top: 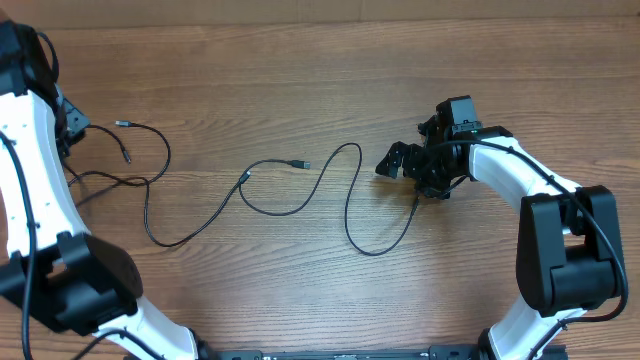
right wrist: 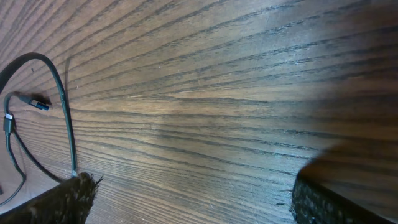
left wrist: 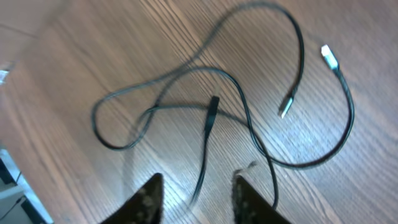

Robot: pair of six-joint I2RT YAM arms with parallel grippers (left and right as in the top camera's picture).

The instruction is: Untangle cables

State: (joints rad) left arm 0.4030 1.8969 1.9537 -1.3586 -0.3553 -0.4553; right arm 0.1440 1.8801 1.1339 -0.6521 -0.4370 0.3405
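Thin black cables [top: 372, 253] lie spread out on the wooden desk [top: 300, 60] — one in loops at the left, one in the middle, one curling toward the right. The left gripper [left wrist: 196, 200] hangs over the left loops. Its jaws are part way open, and the cables lie on the desk well below the tips. The right gripper [right wrist: 193, 194] has its jaws wide open — nothing in them, a cable just beside one tip.
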